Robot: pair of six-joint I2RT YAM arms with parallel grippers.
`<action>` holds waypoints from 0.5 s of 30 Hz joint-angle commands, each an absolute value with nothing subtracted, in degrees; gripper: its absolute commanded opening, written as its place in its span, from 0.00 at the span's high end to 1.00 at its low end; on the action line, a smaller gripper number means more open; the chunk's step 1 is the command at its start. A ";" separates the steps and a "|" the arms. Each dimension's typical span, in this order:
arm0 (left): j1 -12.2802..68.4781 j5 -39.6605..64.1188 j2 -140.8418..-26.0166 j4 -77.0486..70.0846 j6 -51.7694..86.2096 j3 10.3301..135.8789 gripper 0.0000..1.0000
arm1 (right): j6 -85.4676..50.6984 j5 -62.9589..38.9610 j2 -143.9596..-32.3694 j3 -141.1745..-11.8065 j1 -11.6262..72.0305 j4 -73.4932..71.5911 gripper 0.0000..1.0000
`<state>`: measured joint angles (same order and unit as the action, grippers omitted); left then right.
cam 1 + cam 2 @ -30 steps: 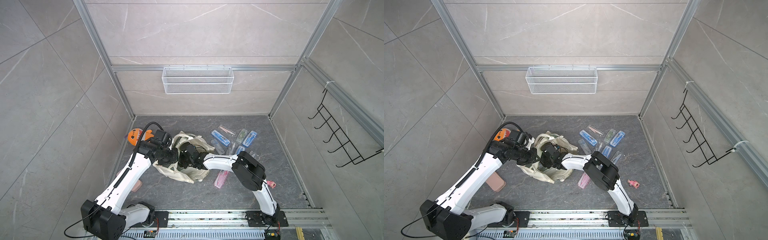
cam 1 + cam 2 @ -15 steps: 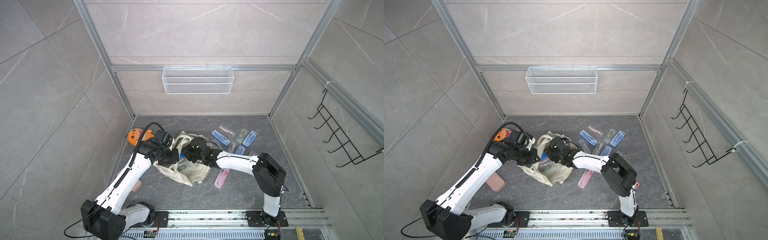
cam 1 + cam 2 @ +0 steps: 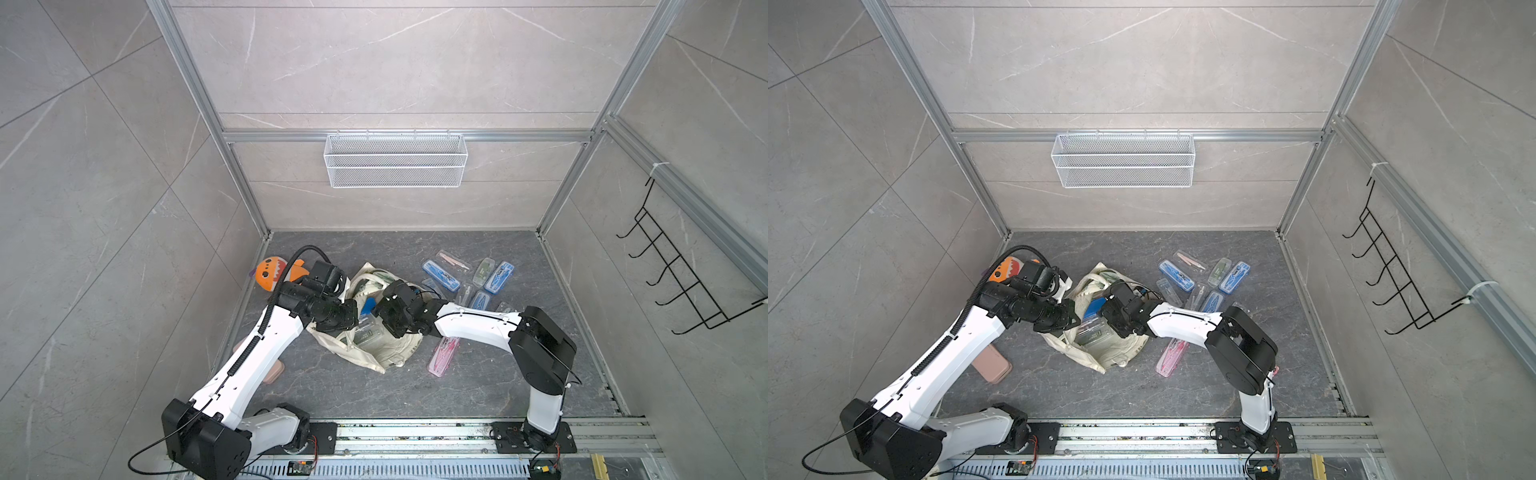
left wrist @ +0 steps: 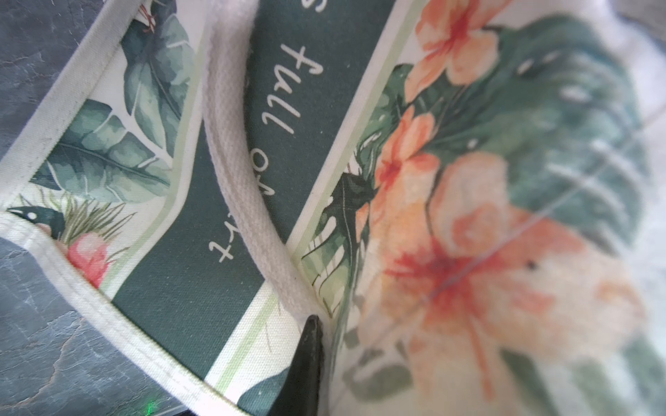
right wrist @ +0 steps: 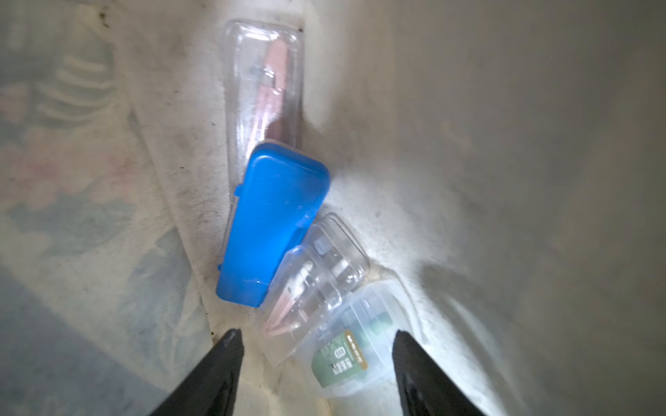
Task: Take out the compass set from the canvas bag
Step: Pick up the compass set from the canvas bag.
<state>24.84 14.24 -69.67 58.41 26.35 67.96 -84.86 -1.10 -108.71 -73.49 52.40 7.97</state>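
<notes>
Grey marbled worktop [image 3: 353, 395], tiled walls. Partway through, by the look: several cases [image 3: 441, 276] out beside canvas bag [image 3: 368, 358]; blue case [image 5: 274, 223] and clear cases [image 5: 317, 284] left inside. Pinching bag's rim, closed tight: left gripper [image 4: 311, 324]. Spread wide, empty, poised over those inside: right gripper [image 5: 317, 338].

Both arms: white link shells, blk joint housings, blk base plates on silver rail [image 3: 415, 432] at 6 o'clock. Left arm [image 3: 282, 332] has blk ribbed conduit [image 3: 249, 345] along its link; right arm [image 3: 478, 326] a thin blk wire. Right gripper [image 5: 317, 336]: blk tapered fingers [image 5: 216, 371].
</notes>
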 commanded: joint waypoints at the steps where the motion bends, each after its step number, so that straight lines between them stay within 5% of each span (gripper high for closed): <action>1: 24.87 15.69 -69.55 60.97 25.77 69.01 1.00 | -87.80 -1.80 -111.35 -73.15 53.90 8.56 0.27; 15: 24.93 17.16 -68.58 59.94 27.89 66.95 1.00 | -89.14 -5.56 -119.28 -72.56 55.43 -13.20 0.30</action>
<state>24.82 14.59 -69.52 58.48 27.03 67.46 -88.95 -4.08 -117.08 -73.43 55.11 -2.92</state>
